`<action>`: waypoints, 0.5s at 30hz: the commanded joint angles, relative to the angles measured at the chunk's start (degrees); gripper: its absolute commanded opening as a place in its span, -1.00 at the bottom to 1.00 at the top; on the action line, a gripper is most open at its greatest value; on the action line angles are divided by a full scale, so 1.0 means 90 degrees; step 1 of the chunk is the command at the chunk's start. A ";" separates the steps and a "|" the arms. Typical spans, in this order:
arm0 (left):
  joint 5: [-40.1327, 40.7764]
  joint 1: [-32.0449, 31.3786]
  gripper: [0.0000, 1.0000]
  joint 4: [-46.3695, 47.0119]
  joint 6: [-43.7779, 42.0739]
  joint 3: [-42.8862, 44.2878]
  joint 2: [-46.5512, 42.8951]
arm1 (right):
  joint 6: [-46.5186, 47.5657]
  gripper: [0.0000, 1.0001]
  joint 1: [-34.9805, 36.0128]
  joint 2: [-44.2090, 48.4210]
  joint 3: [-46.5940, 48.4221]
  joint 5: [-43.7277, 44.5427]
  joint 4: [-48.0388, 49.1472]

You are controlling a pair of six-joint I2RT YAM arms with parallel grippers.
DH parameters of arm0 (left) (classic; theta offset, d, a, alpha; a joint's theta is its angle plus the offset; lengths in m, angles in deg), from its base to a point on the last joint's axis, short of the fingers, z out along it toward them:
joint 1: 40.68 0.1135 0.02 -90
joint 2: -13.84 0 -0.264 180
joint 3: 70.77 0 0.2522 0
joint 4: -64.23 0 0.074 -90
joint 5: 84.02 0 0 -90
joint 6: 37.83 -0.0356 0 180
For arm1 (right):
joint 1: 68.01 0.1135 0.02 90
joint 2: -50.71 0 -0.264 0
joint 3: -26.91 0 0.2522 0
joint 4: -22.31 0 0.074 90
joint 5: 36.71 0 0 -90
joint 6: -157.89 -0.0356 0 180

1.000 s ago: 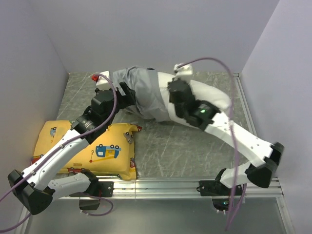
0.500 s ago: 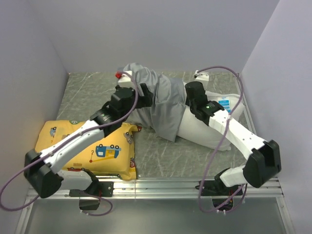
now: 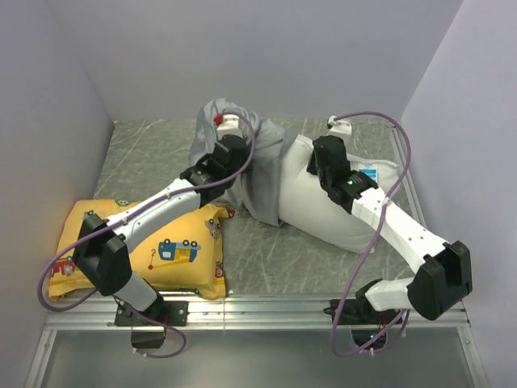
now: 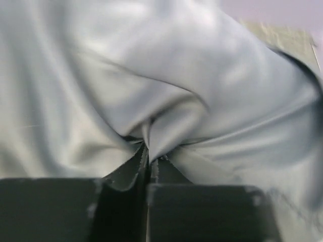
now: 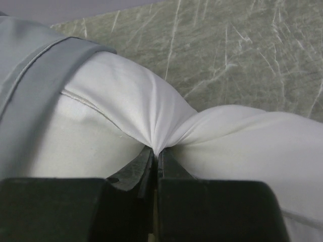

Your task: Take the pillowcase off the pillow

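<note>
Fabric of the pillowcase [image 4: 151,75] is soft and light, so the left claw [image 4: 149,161], closed tight, pinches a bunched fold at its tips. The right claw [image 5: 156,156] is closed on the squishy pillow [image 5: 126,96] just ahead.

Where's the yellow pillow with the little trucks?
Top view: the yellow pillow lies near-left on the table, partly under the left arm, beside the grey pillowcase.

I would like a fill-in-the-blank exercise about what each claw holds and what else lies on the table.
The left claw is shut on the ______ pillowcase.
The right claw pinches the ______ pillow.
The printed pillow is mainly ______ in colour.
Missing words: grey; white; yellow.
</note>
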 commanded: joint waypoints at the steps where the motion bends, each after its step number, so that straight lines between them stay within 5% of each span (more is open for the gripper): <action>1: 0.1173 0.0836 -0.99 -0.0472 0.0301 0.0520 -0.0015 | -0.0075 -1.00 -0.0132 0.0452 -0.0110 -0.0227 -0.0004; 8: 0.0873 0.3326 -0.99 -0.0629 0.1093 -0.0104 -0.0299 | -0.0192 -1.00 -0.0854 0.0579 0.0026 -0.0743 -0.0267; 13: 0.0188 0.2930 -0.99 -0.0210 0.1084 -0.0397 -0.0084 | -0.0193 -0.99 -0.1178 0.0316 0.0309 -0.1144 -0.0481; 14: 0.0052 0.2629 -0.99 0.0072 0.1026 -0.0524 -0.0035 | -0.0163 -0.92 -0.1178 0.0199 0.0455 -0.1280 -0.0531; 15: 0.0051 0.2481 -0.99 0.0113 0.0957 -0.0544 0.0091 | -0.0153 -0.64 -0.1178 0.0169 0.0514 -0.1340 -0.0560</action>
